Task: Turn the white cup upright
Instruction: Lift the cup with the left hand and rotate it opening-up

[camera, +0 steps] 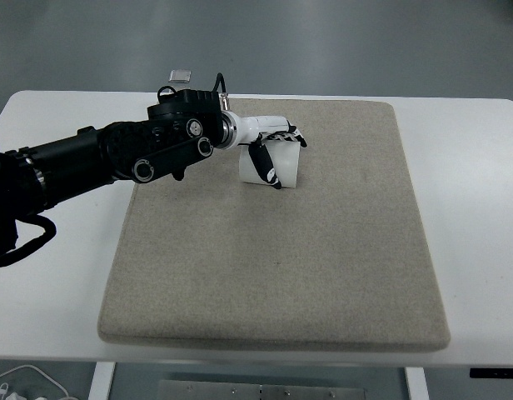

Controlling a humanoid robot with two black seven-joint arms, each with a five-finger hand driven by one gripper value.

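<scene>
A white cup [277,167] rests on the grey felt mat [281,267] near its far edge, left of the middle. I cannot tell which way its mouth faces. My left hand [273,150] reaches in from the left on a black arm [115,154]. Its fingers [262,164] are curled over the top and the front of the cup, gripping it. The hand hides the cup's upper part.
The mat lies on a white table [473,183]. A small grey object [181,77] sits at the table's far edge, behind the arm. A white cable [23,385] lies on the floor at the lower left.
</scene>
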